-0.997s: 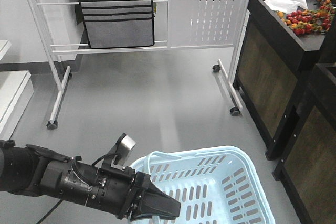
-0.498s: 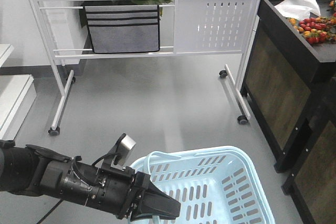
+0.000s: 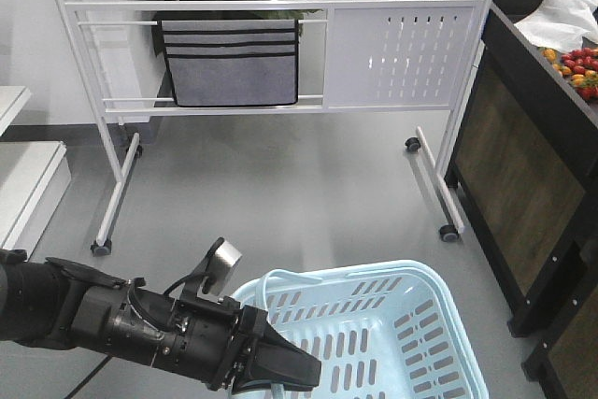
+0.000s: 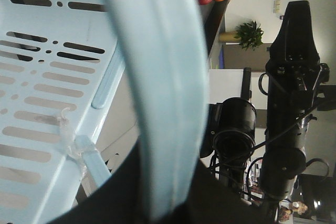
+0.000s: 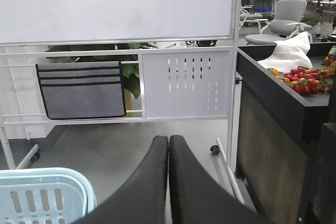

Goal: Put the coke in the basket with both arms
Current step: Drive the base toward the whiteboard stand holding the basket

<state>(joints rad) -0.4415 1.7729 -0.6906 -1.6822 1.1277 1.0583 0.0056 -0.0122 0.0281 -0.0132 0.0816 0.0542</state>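
Down front, my left pincer (image 3: pixel 306 373) clamps the handle (image 4: pixel 163 77) of the light blue plastic basket (image 3: pixel 392 334). Right pincer (image 5: pixel 168 148): closed, empty. I'd carry level.

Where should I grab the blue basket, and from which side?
Grip the basket by its loop handle, coming from its left end: that narrow band fits between jaws, unlike the wide slotted walls. The left gripper is clamped there.
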